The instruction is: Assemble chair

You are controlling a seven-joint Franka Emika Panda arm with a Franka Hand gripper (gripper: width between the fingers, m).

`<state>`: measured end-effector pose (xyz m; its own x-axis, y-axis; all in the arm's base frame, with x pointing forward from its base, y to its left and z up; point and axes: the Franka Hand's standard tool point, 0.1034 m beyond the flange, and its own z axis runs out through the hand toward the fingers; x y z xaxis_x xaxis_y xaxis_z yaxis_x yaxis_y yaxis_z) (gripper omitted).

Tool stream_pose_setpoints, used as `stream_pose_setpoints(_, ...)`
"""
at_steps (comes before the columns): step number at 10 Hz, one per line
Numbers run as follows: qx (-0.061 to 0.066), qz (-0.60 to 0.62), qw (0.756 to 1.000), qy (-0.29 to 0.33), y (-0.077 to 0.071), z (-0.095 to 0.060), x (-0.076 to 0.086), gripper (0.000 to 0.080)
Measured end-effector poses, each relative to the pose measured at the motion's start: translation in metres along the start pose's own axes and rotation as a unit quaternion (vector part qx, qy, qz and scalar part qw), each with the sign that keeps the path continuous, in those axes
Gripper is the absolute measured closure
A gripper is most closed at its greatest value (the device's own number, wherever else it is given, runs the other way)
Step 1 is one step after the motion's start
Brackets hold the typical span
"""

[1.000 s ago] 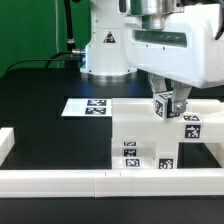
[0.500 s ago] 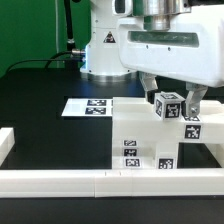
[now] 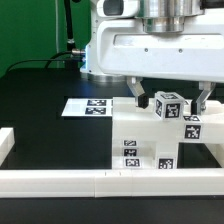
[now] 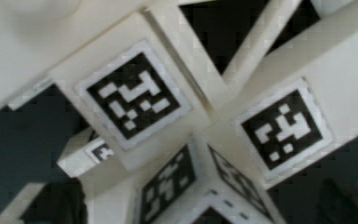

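1. The robot's two-finger gripper (image 3: 169,100) hangs with its jaws spread wide, one dark finger (image 3: 137,98) just right of the exterior view's middle and the other near that view's right edge; it has hold of nothing.
2. Between the spread fingers, touching neither, stands a small white matte plastic square leg (image 3: 169,105) with black-and-white square tags on its faces, rising from the top of the assembly.
3. That leg belongs to the partly built white blocky plastic chair (image 3: 145,135), which sits on the black table (image 3: 40,90) towards the exterior view's right, its tagged front face just behind the rail.
4. The wrist view looks close down on the chair's white X-braced frame (image 4: 202,125), with tags on its faces and dark gaps between the crossing bars.
5. The long low white border rail (image 3: 60,179) runs along the front of the table and turns back at the exterior view's left.
6. The marker board (image 3: 88,106), flat and white with printed tags, lies on the table just beside the chair, on the exterior view's left.
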<state>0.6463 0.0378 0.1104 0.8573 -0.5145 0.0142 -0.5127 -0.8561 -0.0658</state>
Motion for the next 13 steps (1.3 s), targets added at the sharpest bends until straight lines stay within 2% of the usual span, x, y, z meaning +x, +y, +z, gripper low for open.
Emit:
stream_pose_setpoints(4,-0.005,-0.177,0.984,0.003,0.0017,-0.0003,0.0029,0.0151)
stream_pose_setpoints(7,-0.005,-0.256,0.967,0.003,0.0001,0.0004,0.0017,0.0151)
stream_pose_setpoints(8,-0.004,-0.251,0.968,0.003,0.0,0.0007,0.0011,0.0151)
stream_pose_setpoints(9,-0.004,-0.251,0.968,0.003,-0.0006,0.0008,0.0007,0.0243)
stream_pose_setpoints(10,-0.004,-0.251,0.968,0.003,0.0,0.0008,0.001,0.038)
stream_pose_setpoints(11,-0.004,-0.249,0.968,0.003,0.0001,0.0008,0.0011,0.038)
stream_pose_setpoints(12,-0.004,-0.241,0.971,0.003,0.0001,0.0009,0.001,0.0534)
stream_pose_setpoints(13,-0.004,-0.241,0.971,0.003,0.0001,0.0009,0.001,0.0532)
